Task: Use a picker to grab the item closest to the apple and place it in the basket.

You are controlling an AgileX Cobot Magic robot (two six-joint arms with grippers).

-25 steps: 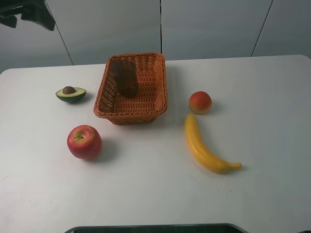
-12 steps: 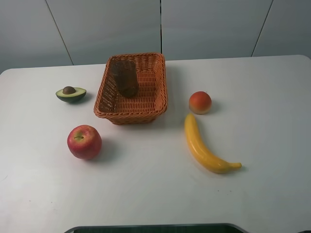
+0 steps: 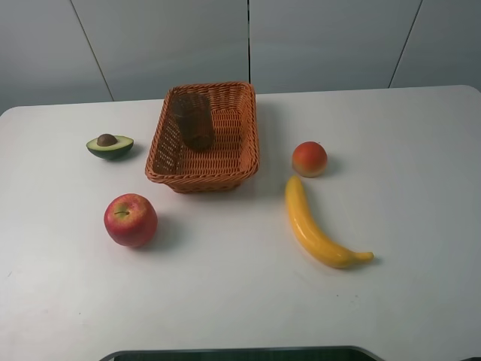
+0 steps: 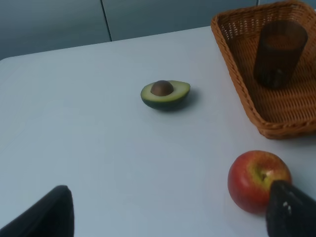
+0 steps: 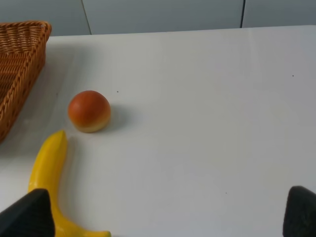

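So from the high camera, the apple (image 3: 130, 219) sat on the white table (image 3: 225, 301) out in front of the basket (image 3: 203, 137) and off to its left, and the avocado half (image 3: 110, 145) was just behind the apple, left of the basket too. That avocado looked like the closest item to the apple, since the peach (image 3: 310, 158) and banana (image 3: 316, 226) were well apart from it, over on the far side of the basket. A dark cup (image 3: 194, 120) already stood inside the basket, and neither arm showed in this view. In the left wrist view, the left gripper (image 4: 168, 212) had its fingertips spread wide with nothing between them, one tip sitting in front of the apple, and the avocado half (image 4: 165, 94) lay cut side up, pit showing, beyond the apple with bare table around it. My take: this arm should have gone for it, coming down over the avocado with fingers straddling the rounded skin, not the flat face, and staying off the apple. In the right wrist view, the right gripper (image 5: 168, 217) was wide open and empty too, looking at the peach (image 5: 89, 111) and banana (image 5: 49, 182), so I'd have left it parked.
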